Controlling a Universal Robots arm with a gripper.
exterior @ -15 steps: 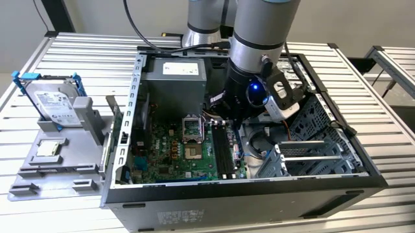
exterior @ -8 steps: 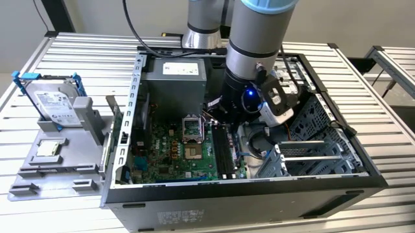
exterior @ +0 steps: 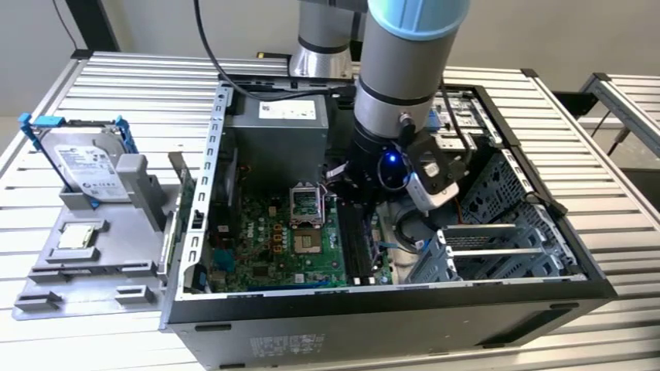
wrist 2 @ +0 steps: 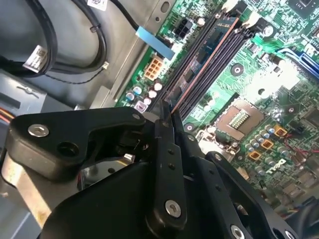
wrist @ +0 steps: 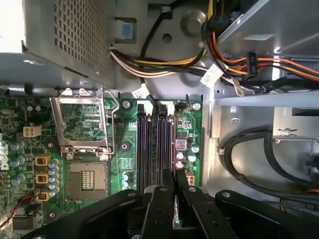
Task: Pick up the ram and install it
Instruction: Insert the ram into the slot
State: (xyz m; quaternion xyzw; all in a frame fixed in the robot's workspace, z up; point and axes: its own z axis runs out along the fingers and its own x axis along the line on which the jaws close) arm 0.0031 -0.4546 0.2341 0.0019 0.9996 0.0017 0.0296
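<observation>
Black metal fingers (wrist 2: 169, 149) are seen nearest in both wrist views, drawn close together and pinching the near end of the ram (wrist 2: 199, 64), whose thin edge is caught between them. From the gripper (wrist: 174, 181) the stick's long axis runs straight away, in line with the fingers, along the bank of long black slots (wrist: 144, 144) on the green motherboard (wrist: 124, 154). In the second wrist view the ram is seen standing on edge over the outermost slot, on the side toward the white connector (wrist 2: 154, 67), its far end reaching the pale latches (wrist 2: 239, 10); whether it is fully seated cannot be told. Farther off, in the exterior view, the arm (exterior: 397, 85) is lowered into the open computer case (exterior: 495, 286), and the silver hard drive (exterior: 88, 162) is left well apart on the grey stand (exterior: 83, 270).
</observation>
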